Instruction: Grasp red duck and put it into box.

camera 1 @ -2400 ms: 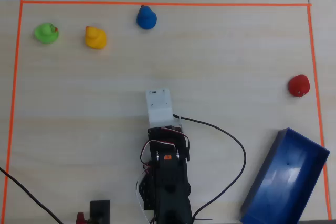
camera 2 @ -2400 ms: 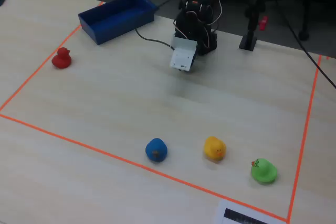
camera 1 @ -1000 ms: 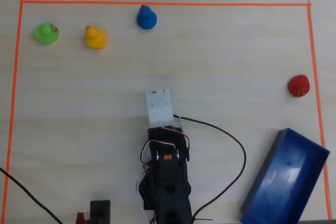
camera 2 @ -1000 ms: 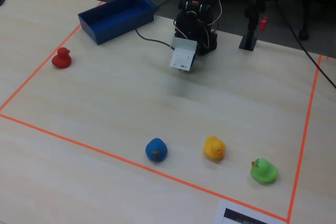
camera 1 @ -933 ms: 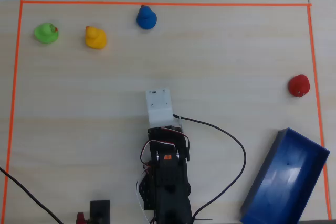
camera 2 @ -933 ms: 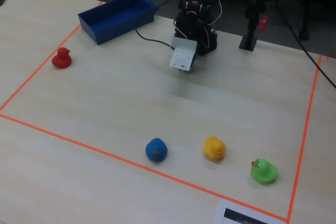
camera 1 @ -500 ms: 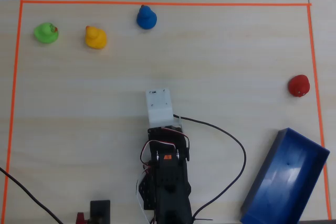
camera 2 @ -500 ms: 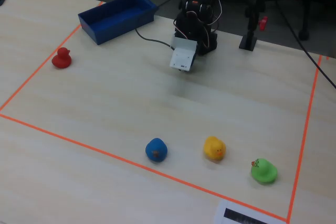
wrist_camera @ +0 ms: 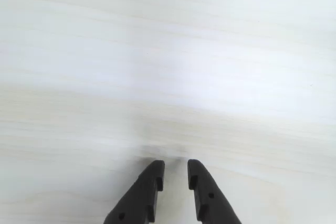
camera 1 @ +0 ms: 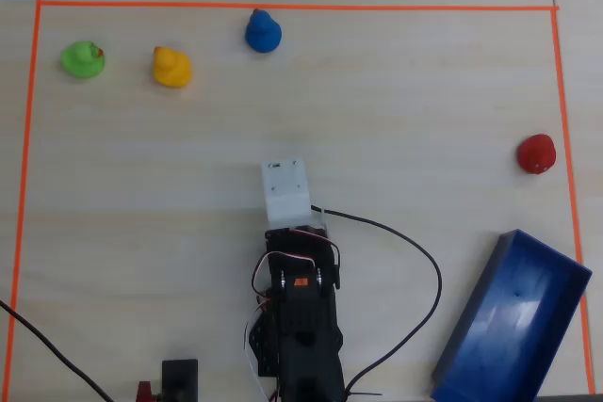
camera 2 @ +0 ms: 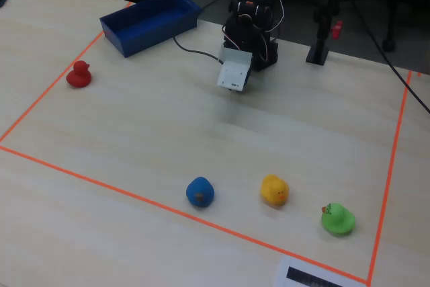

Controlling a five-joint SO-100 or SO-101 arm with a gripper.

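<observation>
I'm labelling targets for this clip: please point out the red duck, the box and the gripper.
red duck (camera 1: pixel 536 152), overhead view, on its body.
box (camera 1: pixel 494 313), overhead view, on its left wall.
gripper (wrist_camera: pixel 176 169), wrist view, midway between the fingertips.

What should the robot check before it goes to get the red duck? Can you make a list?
1. Red duck standing free, nothing beside it: ok.
2. Claw empty, jaws slightly apart: ok.
3. Claw near the duck: not ok, only bare table in the wrist view.
4. Box open and empty: ok.
5. Blue duck, yellow duck, green duck out of the way: ok.
</observation>
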